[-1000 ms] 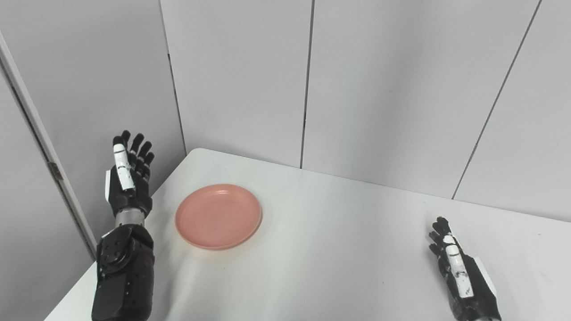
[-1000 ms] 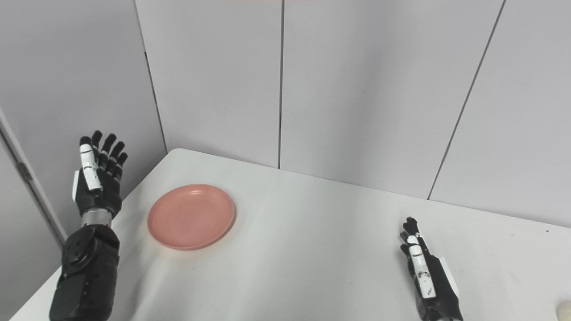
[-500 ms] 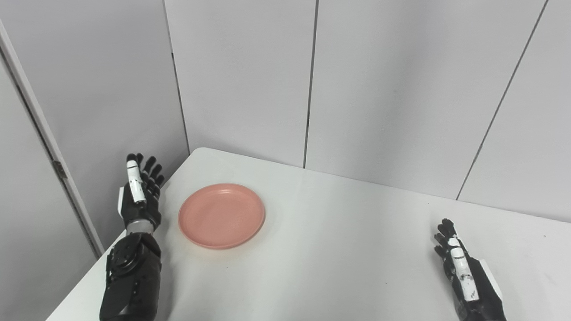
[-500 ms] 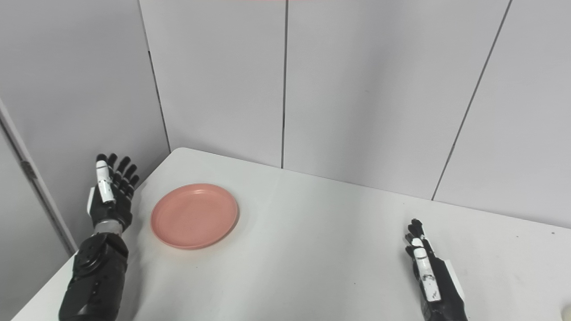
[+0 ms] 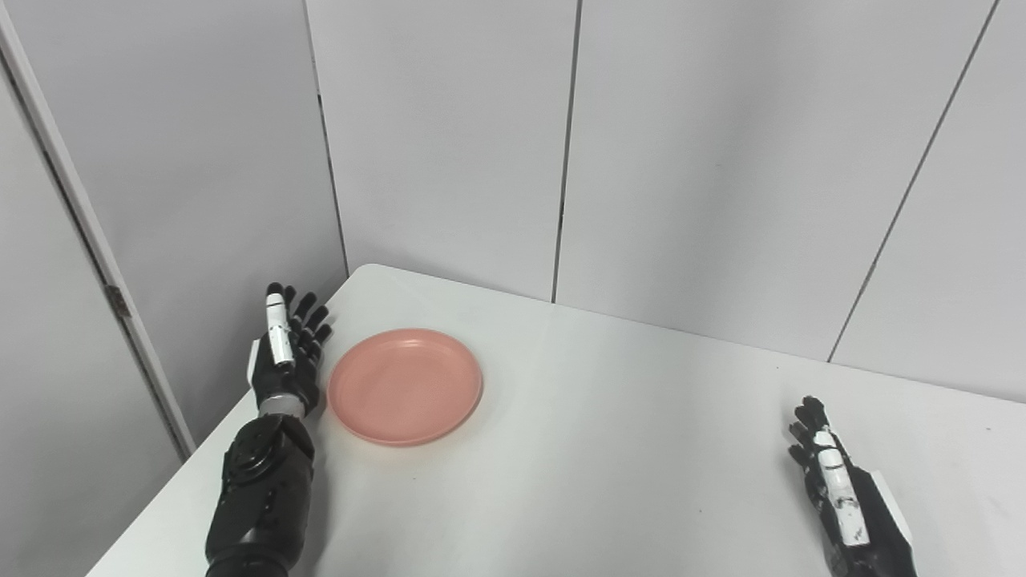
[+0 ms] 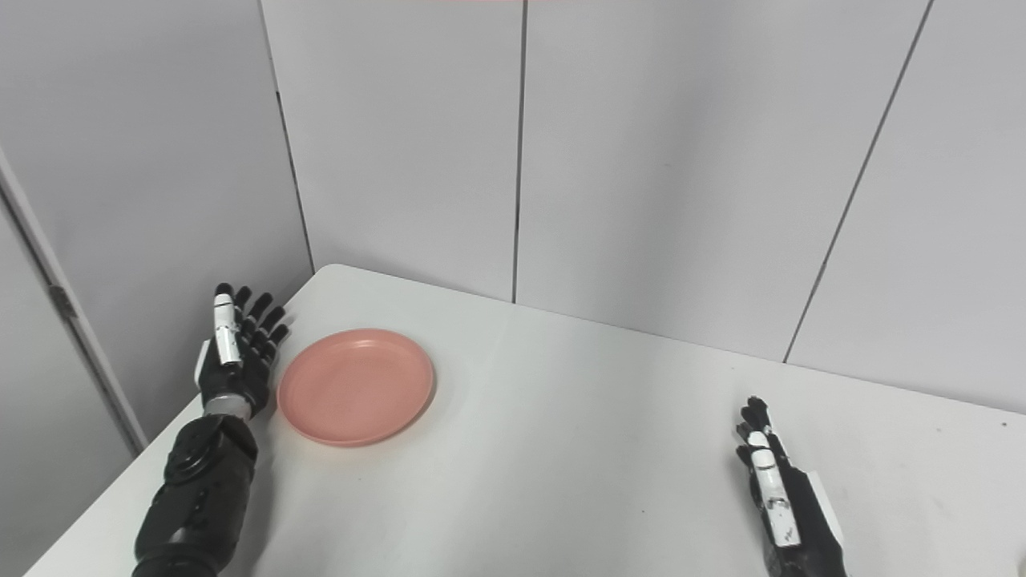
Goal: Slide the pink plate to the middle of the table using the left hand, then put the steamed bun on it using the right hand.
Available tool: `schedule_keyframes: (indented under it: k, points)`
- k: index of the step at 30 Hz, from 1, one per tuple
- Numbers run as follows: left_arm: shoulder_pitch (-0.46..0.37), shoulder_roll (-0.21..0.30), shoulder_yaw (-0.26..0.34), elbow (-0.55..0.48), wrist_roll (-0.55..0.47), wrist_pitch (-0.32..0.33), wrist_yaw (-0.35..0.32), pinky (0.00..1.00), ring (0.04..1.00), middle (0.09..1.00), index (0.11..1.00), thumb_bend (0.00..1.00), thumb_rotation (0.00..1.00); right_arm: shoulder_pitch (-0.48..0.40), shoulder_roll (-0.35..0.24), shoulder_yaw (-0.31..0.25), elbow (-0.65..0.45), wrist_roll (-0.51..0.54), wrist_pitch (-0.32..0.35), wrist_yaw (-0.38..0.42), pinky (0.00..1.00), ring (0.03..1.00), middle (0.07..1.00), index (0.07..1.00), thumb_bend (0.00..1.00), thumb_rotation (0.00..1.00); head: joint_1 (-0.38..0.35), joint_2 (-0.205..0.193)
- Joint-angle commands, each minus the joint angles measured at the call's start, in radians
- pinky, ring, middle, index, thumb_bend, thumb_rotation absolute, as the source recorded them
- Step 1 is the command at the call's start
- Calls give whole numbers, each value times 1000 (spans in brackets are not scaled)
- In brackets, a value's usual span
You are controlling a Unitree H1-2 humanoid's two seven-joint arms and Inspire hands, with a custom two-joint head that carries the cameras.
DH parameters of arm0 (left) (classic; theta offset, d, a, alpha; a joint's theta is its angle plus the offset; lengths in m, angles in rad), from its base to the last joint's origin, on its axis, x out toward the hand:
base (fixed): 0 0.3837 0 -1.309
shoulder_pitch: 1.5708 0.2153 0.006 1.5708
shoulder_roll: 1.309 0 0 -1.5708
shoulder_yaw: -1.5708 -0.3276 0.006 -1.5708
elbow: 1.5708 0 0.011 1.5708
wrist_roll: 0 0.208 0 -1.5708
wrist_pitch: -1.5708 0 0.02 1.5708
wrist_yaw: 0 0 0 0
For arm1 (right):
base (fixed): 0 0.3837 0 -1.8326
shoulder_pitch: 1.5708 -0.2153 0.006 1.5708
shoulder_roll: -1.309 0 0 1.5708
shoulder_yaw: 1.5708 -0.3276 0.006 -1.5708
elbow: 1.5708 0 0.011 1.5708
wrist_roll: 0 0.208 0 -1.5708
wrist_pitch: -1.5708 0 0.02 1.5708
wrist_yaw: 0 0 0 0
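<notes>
The pink plate (image 5: 405,385) lies flat on the white table (image 5: 609,449) near its far left corner. My left hand (image 5: 285,357) is open, fingers straight and pointing away, just left of the plate's rim and close to it; I cannot tell whether it touches. My right hand (image 5: 842,493) is open and empty, resting on the table at the front right, far from the plate. The steamed bun does not show clearly in either view.
The table's left edge (image 6: 160,457) runs right beside my left arm. Grey wall panels (image 5: 561,144) stand close behind the table's back edge.
My left hand has come down and moved right, from raised off the table's left edge to beside the plate. The camera has shifted a little. The right hand stays put.
</notes>
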Motion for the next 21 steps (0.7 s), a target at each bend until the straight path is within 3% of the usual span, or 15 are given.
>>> schedule_keyframes:
  k: [1,17,21]
  points:
    - [-14,-1,-5,30,-9,10,-10,920,909,926,940,573,1000,27,-2,-5,9,10,-5,5,1000,996,1000,1000,193,1000,0,0]
    - [-38,-14,-41,155,6,5,-68,920,909,926,934,575,995,33,6,-3,-10,3,13,-10,985,977,992,1000,198,1000,-15,8]
    - [-39,-23,-59,151,-3,32,-89,924,910,926,934,570,1000,35,7,1,-18,-8,22,-17,986,975,990,1000,207,1000,-22,12]
